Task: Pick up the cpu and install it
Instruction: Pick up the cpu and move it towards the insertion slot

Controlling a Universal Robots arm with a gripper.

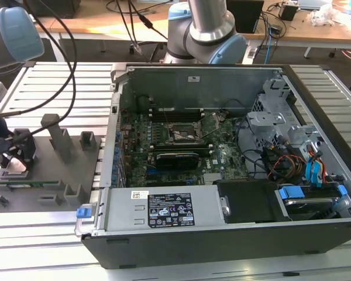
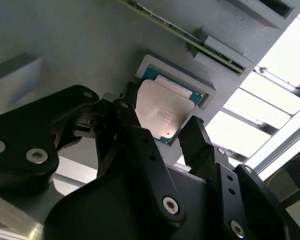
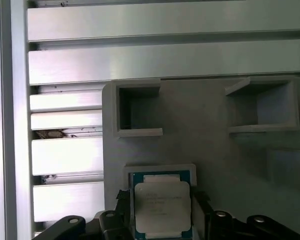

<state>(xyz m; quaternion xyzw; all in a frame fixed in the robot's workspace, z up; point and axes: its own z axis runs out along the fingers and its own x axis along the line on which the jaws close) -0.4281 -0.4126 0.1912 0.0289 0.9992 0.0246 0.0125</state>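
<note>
The cpu (image 3: 162, 205), a flat square chip with a silver top and a green rim, lies in a shallow square recess of the grey fixture plate (image 3: 215, 150). My gripper (image 3: 162, 212) is down over it, and in both wrist views a black fingertip (image 2: 129, 102) stands by one edge while the other stands by the opposite edge, but it is open and not gripping the cpu (image 2: 162, 112). The chip still rests in the recess. In the exterior view the gripper (image 1: 14, 157) sits low over the plate at that view's left. The motherboard socket (image 1: 185, 133) lies inside the open computer case.
Upright grey blocks (image 1: 59, 137) stand on the fixture plate beside the gripper. A long green strip lies in a slot along the plate's edge (image 2: 190, 37). The computer case (image 1: 222, 234) has tall metal walls, and cables (image 1: 64, 76) hang over the slatted aluminium table.
</note>
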